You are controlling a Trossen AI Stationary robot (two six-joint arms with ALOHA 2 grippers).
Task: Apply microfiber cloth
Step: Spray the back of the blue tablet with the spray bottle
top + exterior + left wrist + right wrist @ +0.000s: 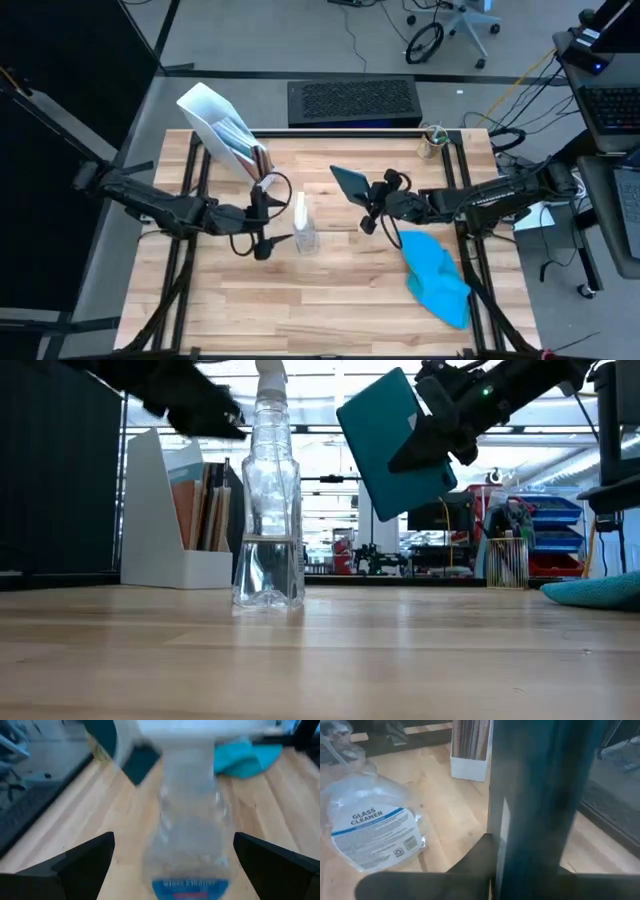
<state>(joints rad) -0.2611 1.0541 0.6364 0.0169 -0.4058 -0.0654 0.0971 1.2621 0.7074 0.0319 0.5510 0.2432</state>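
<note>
I see even, bright overhead light on the table (330, 290), with only soft shadows. Across the table the ceiling strips glare behind the spray bottle (268, 500), leaving the arms in silhouette. Between my left fingers (85, 862) that bottle blurs badly; the tablet (540, 805) above my right fingers is smeared too.
</note>
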